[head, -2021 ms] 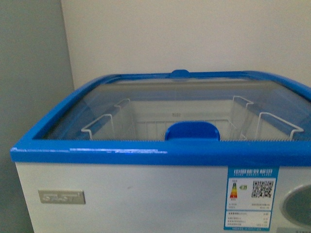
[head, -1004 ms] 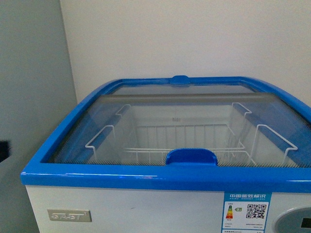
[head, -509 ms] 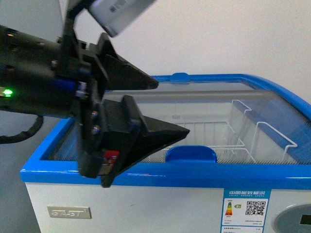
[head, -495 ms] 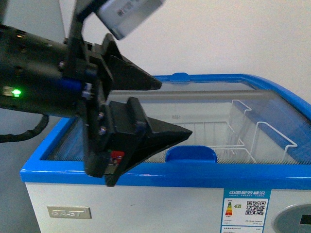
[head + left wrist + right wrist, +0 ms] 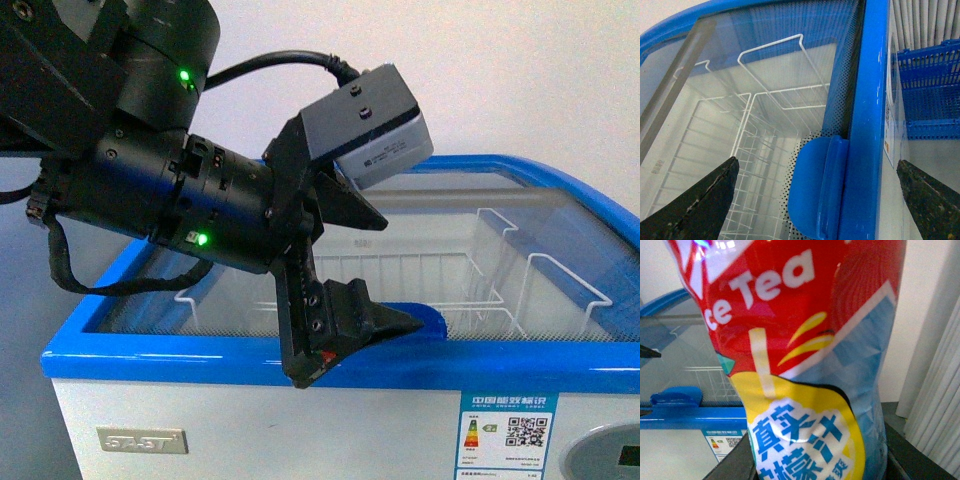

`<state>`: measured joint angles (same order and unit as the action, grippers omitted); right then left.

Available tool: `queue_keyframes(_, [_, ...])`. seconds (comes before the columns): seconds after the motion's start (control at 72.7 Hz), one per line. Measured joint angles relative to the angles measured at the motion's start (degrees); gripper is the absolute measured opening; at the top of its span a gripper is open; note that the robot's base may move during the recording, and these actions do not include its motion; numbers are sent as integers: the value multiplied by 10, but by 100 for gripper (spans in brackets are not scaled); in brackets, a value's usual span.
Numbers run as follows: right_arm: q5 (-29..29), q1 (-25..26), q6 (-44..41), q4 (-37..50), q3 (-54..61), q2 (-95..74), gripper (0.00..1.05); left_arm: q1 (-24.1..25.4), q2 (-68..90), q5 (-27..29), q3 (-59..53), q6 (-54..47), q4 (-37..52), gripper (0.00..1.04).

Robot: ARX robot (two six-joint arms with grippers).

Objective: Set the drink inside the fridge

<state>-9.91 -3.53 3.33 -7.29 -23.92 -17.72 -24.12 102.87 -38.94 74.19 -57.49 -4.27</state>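
- The left gripper (image 5: pixel 403 275) hangs over the front edge of the fridge (image 5: pixel 250 420), its black fingers (image 5: pixel 697 207) spread wide and holding nothing.
- The blue lid handle (image 5: pixel 815 192) sits in the gap between those fingers. One finger is over the curved glass lid (image 5: pixel 740 65), the other out past the blue front rim (image 5: pixel 867 100), in front of the white cabinet wall.
- Whether either fingertip touches the handle or the rim cannot be told.
- Beneath the gripper, the white wire basket (image 5: pixel 755 125) shows through the closed glass.
- A wrist camera (image 5: pixel 368 120) rides above the fingers, and green lights glow on the left arm (image 5: pixel 130 190).
- The right gripper (image 5: pixel 817 467) is clamped on the drink, a red, yellow and blue Ice Tea bottle (image 5: pixel 805 340) that stands upright between its dark fingers (image 5: pixel 920 460) and fills the right wrist view.
- The fridge lies beyond the bottle, well apart from the right gripper.
- An energy label (image 5: pixel 515 428) is stuck to the fridge's front wall, below the left gripper.
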Motion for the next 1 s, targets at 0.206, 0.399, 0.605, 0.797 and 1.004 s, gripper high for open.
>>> queue_keyframes(0.206, [0, 0, 0, 0, 0, 0, 40, -1, 33, 15, 22, -19, -1, 97])
queue_keyframes(0.399, [0, 0, 0, 0, 0, 0, 40, 0, 73, 31, 56, -35, 0, 97])
queue_keyframes(0.605, [0, 0, 0, 0, 0, 0, 40, 3, 126, 31, 130, -48, -24, 97])
queue_keyframes(0.797, [0, 0, 0, 0, 0, 0, 40, 1, 184, 21, 231, -48, -71, 97])
queue_keyframes(1.004, [0, 0, 0, 0, 0, 0, 40, 3, 249, 50, 355, -67, -94, 97])
